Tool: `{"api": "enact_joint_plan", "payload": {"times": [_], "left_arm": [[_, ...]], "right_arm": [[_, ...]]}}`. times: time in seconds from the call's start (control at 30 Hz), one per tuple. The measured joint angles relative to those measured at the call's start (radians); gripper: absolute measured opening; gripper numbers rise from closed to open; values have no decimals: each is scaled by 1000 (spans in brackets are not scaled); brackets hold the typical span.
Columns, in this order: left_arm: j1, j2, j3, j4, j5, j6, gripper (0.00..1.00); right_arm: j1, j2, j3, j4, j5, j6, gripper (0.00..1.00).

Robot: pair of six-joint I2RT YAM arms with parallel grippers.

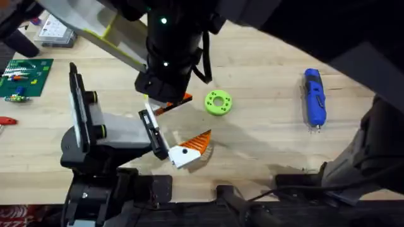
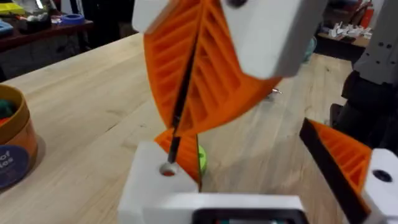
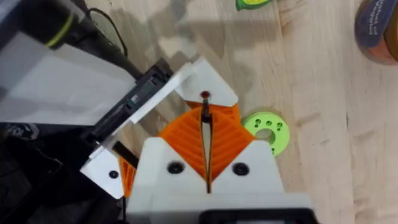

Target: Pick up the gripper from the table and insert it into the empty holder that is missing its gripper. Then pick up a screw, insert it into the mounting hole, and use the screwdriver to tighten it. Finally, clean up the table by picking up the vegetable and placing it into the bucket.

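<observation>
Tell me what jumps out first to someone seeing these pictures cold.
A big dark arm hangs over the table's middle, its gripper with orange ribbed pads pinching a thin black screw over a hole in the white finger base on the holder. The holder's other orange finger points toward the table's middle. Beyond them lie a green ring disc and, far right, the blue screwdriver.

Wooden table [image 1: 265, 145] — screwdriver [image 1: 314, 98], green disc [image 1: 218, 103]

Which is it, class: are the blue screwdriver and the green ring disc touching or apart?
Apart. The overhead view shows the screwdriver lying well off to one side of the green ring disc, with a wide stretch of bare table between them.
</observation>
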Motion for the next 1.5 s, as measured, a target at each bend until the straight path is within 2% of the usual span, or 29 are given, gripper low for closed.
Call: {"api": "enact_joint_plan", "payload": {"times": [1.5], "left_arm": [[0, 1, 0, -1, 0, -16, 986]], "right_arm": [[0, 63, 0, 4, -2, 0, 8]]}}
